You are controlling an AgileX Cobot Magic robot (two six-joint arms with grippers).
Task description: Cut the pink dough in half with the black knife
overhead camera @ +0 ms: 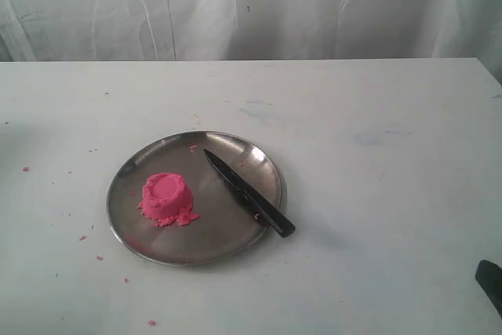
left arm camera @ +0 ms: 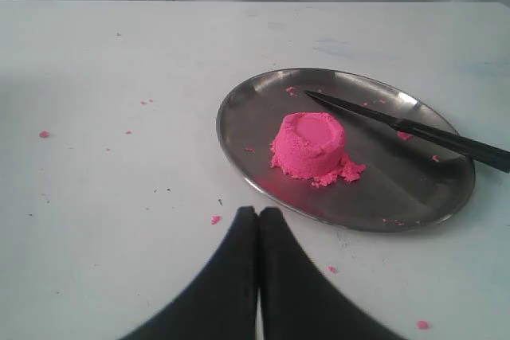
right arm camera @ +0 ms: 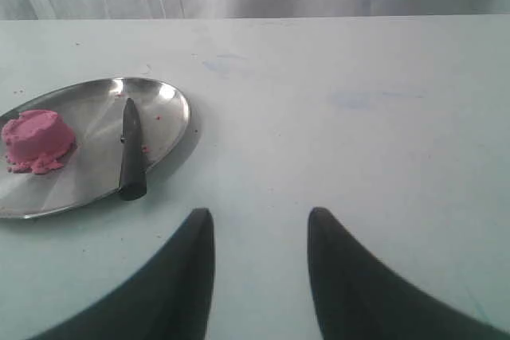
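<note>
The white counter [overhead camera: 376, 194] carries everything, and it is smooth and bare around the steel plate [overhead camera: 149, 245], so nothing pins that plate; a sideways push from a blade could, I judge, slide it or tip its shallow rim; the plate sits left of centre in the exterior view, with both arms well apart from it.

The right end effector [right arm camera: 261, 228] hovers over bare counter with its fingers apart, the plate off to one side of it; the left end effector [left arm camera: 258, 224] has its fingers pressed together with nothing between them, well back from the plate; if it stays idle, no one braces the plate during the cut.

The black knife [overhead camera: 249, 194] lies flat across the plate, tip toward the plate's far rim, handle end overhanging the rim toward the right arm; lying flat, it offers little to pinch, and a grip on the overhanging end may lever it or let it twist in the fingers.

The pink dough [overhead camera: 166, 198] stands uncut as a small moulded cup on the plate's left part, apart from the blade; it looks crumbly, with loose bits at its base, so an off-centre or dragged cut may collapse it rather than halve it.

Pink crumbs [overhead camera: 82, 238] dot the counter; harmless, probably.
</note>
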